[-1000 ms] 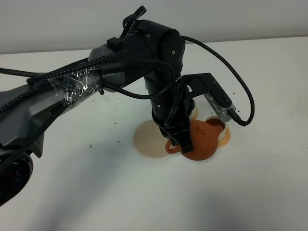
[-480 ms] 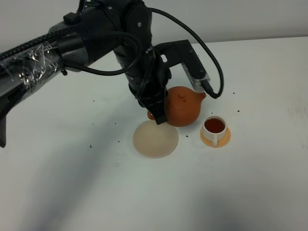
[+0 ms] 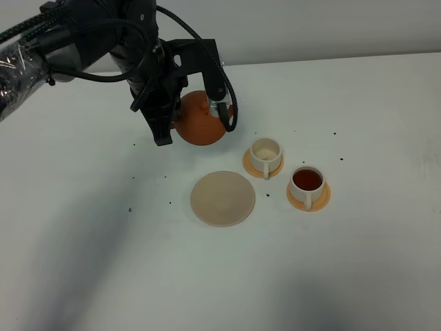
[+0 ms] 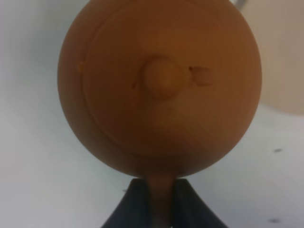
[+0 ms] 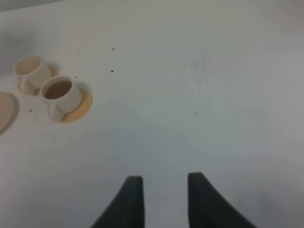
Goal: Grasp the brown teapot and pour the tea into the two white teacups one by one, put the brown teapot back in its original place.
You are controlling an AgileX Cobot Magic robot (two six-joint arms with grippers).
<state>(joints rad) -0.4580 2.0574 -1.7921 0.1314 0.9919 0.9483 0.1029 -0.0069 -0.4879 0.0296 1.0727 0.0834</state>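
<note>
Holds teapot (image 3: 200, 121) by its handle in clamped left gripper (image 3: 163, 131), seemingly lifted, beyond coaster (image 3: 222, 198), apart from both cups. Shows right gripper (image 5: 161, 185) spread, empty. Bring spout over empty cup (image 3: 266, 152) beside full cup (image 3: 307, 181); tip slowly, stopping below the rim.

Robot test lab, prob.
Bare white worktop (image 3: 372, 276) w/ plain pale wall (image 3: 331, 27) behind; black jointed arm (image 3: 89, 38), cable-draped, rear section wrapped in clear film (image 3: 17, 58); bench-rig look throughout.
</note>
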